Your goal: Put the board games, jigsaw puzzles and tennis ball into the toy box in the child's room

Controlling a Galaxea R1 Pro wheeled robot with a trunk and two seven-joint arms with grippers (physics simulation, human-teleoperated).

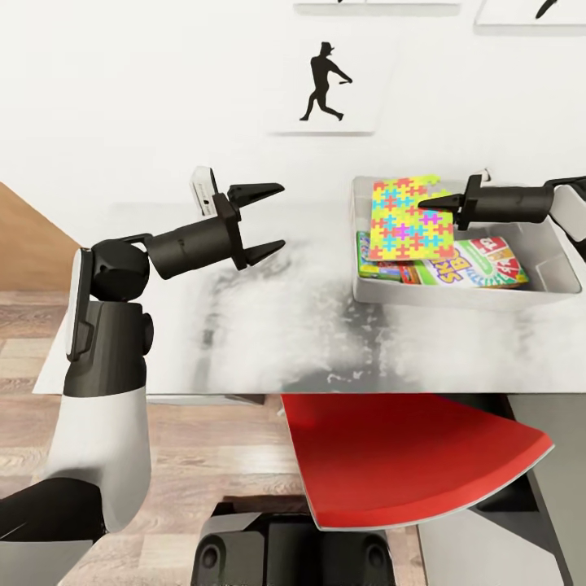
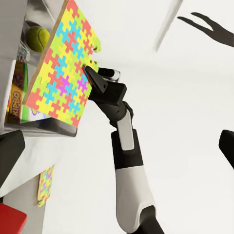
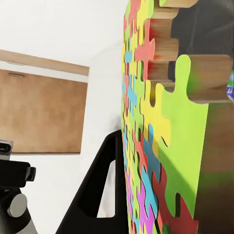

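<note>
While right jaws (image 1: 427, 201) pinch notched jigsaw puzzle (image 1: 409, 218) over grey toy box (image 1: 561, 273), left jaws (image 1: 273, 220) gape.

The multicoloured interlocking jigsaw mat (image 1: 409, 218) hides much of the printed cardboard game boxes (image 1: 476, 264) in the shallow light-grey bin (image 1: 561, 268). In the right wrist view the mat's near edge is blurred and cut off. The red curved chair seat (image 1: 407, 460) sits below the table's (image 1: 268, 325) front edge.

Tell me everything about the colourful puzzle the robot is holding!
The thin, flat rectangular jigsaw puzzle mat has interlocking yellow, green, blue, red and pink pieces, a notched edge and a wood-like back. The right claw pinches one edge, holding it tilted over the shallow light-grey toy box, above the printed cardboard board games lying inside. A small yellow-green tennis ball sits in the box too.
</note>
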